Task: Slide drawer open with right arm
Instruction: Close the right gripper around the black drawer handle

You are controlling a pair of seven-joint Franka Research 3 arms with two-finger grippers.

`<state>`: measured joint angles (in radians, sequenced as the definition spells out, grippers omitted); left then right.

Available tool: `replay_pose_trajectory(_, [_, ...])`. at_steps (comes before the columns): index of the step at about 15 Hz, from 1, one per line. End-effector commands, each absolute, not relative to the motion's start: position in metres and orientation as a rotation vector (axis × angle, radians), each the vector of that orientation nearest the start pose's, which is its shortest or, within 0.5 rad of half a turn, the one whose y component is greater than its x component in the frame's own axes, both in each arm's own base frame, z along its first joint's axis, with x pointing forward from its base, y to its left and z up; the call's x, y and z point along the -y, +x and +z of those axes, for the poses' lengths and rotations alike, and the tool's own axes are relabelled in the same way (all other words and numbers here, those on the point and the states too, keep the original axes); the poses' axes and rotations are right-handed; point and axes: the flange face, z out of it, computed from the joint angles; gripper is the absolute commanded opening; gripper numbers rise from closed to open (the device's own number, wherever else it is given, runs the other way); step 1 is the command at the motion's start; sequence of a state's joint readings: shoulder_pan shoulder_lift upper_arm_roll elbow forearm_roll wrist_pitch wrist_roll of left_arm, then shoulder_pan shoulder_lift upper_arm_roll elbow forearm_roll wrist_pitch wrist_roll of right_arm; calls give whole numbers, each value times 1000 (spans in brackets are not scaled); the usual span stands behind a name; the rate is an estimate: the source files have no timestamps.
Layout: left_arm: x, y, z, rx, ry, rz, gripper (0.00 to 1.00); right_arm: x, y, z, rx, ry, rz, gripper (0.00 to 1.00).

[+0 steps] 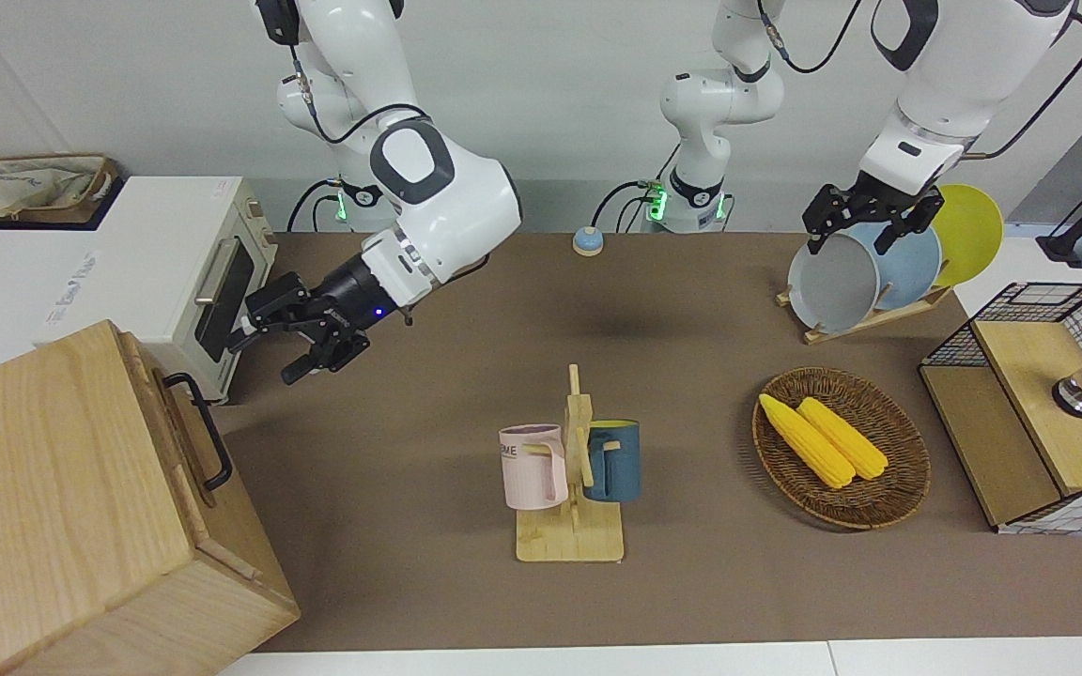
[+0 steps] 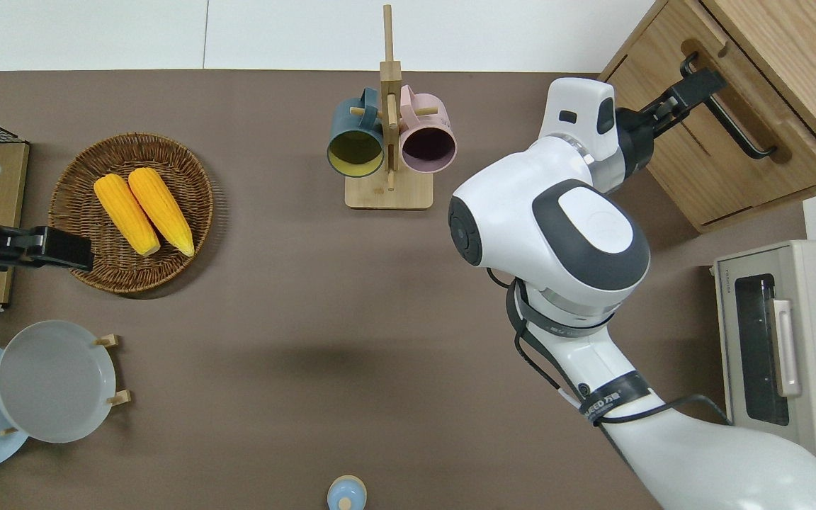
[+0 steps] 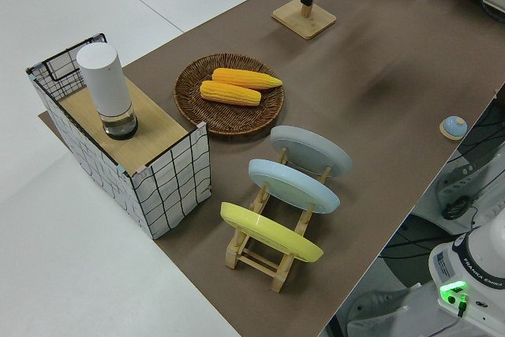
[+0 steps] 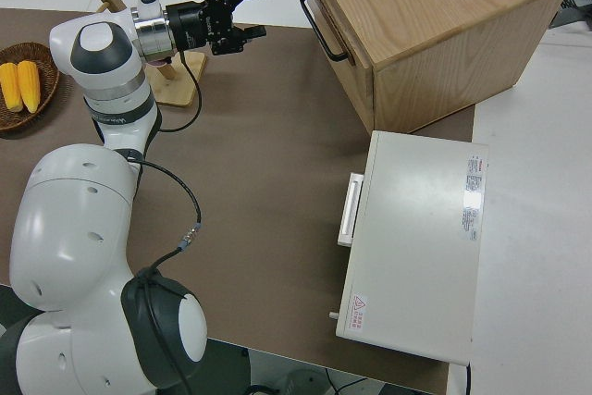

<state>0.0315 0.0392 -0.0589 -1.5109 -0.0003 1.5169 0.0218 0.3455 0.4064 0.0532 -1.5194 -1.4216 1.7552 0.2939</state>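
Between oven (image 1: 175, 272) and mug rack (image 1: 571, 469), right gripper (image 1: 301, 340) hangs spread wide near drawer (image 2: 720, 142) handle (image 1: 203, 427).

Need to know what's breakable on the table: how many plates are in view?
3, all standing in the wooden rack at the left arm's end of the table: a grey plate, a blue plate and a yellow plate. None seems hidden.

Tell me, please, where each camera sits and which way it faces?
Front: across the table, facing both arms; right gripper open near the drawer.
Overhead: straight down; right arm, left gripper.
Left side: raised, at the left arm's end, along the table; only the left arm's base and a gripper.
Right side: above the right arm; its gripper near the handle.
All show the corn.
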Motion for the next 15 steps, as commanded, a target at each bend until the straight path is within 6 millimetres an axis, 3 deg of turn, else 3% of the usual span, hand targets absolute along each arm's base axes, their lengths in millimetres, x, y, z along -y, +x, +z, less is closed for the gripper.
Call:
replay_pose_trajectory(1, [13, 563, 630, -92, -3126, 60, 993, -171, 676, 454, -532, 1646, 382, 975])
replay_pose_trajectory(7, [13, 563, 629, -92, -3126, 62, 993, -128, 696, 413, -494, 1564, 412, 975])
replay_pose_trajectory(12, [13, 563, 629, -92, -3126, 62, 993, -106, 703, 410, -474, 1546, 414, 971])
replay_pose_trajectory(13, [13, 563, 629, -92, -3126, 62, 993, -105, 704, 408, -474, 1547, 412, 898])
replay_pose_trajectory(15, [13, 563, 630, -92, -3126, 60, 993, -105, 704, 407, -473, 1543, 403, 487])
